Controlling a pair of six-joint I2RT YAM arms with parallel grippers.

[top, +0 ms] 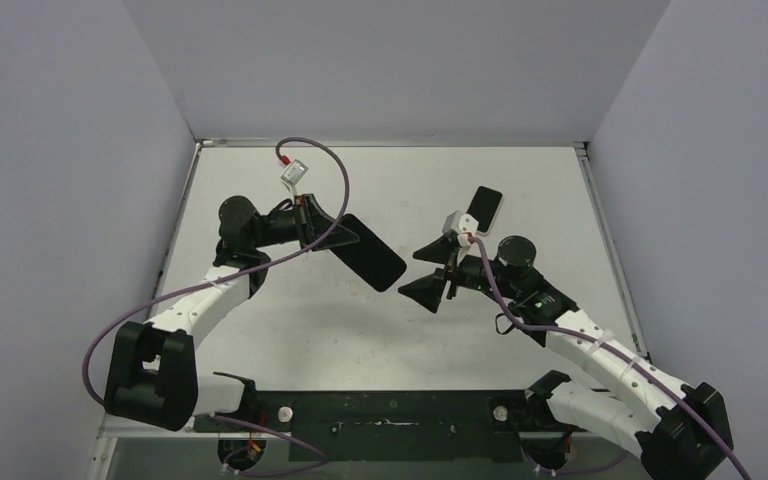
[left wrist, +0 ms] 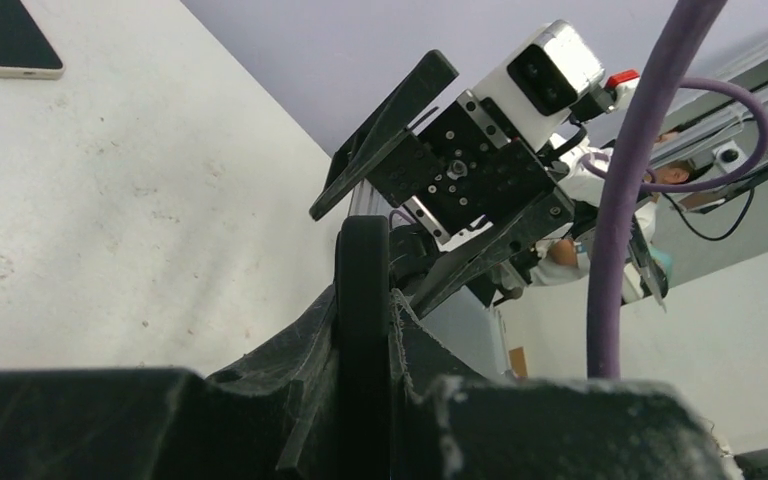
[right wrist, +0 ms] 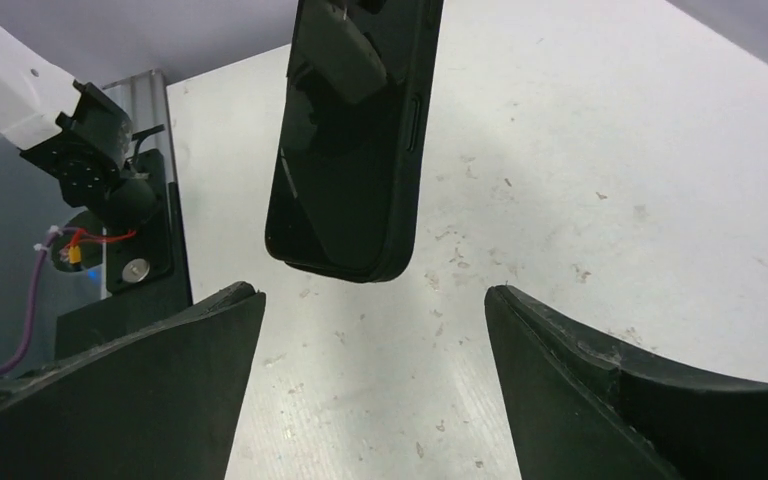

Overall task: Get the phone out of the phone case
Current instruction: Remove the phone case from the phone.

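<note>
My left gripper point(top: 335, 232) is shut on one end of a black phone in a black case point(top: 370, 252) and holds it tilted above the table. In the left wrist view the fingers point(left wrist: 300, 350) clamp its thin black edge point(left wrist: 363, 270). My right gripper point(top: 422, 272) is open and empty, just right of the phone's free end. In the right wrist view the glossy screen and cased rim with side buttons point(right wrist: 355, 140) hang just beyond the spread jaws point(right wrist: 372, 292), not touching them.
A second dark phone with a light rim point(top: 485, 207) lies flat on the white table behind the right gripper; it also shows in the left wrist view point(left wrist: 5, 40). Grey walls close in the table on three sides. Purple cables loop over both arms.
</note>
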